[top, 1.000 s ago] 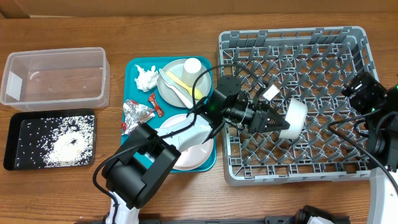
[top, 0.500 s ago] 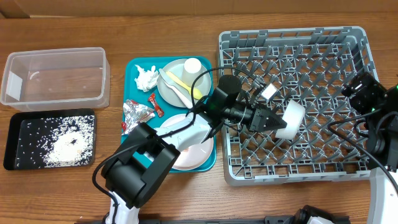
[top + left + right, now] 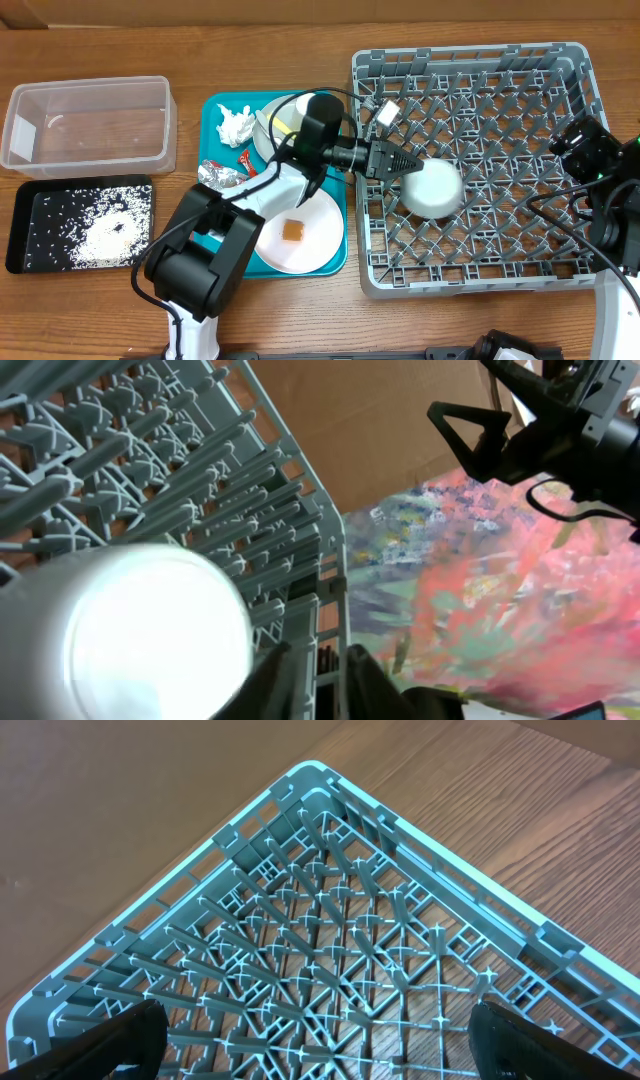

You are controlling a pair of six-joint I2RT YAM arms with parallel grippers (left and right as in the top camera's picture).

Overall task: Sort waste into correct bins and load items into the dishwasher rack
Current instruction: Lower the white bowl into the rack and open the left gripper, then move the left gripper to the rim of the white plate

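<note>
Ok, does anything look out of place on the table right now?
An orange food cube sits alone on the white plate, not in a bin, and a crumpled foil wrapper overlaps the teal tray's left edge.

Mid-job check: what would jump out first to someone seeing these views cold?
The big grey dishwasher rack fills the right half of the overhead view. A small pale bowl sits alone on its pegs near the left side, with the left gripper right beside it, not holding it. Next comes the small orange food cube, alone on the pale round plate at the near end of the teal tray.
</note>
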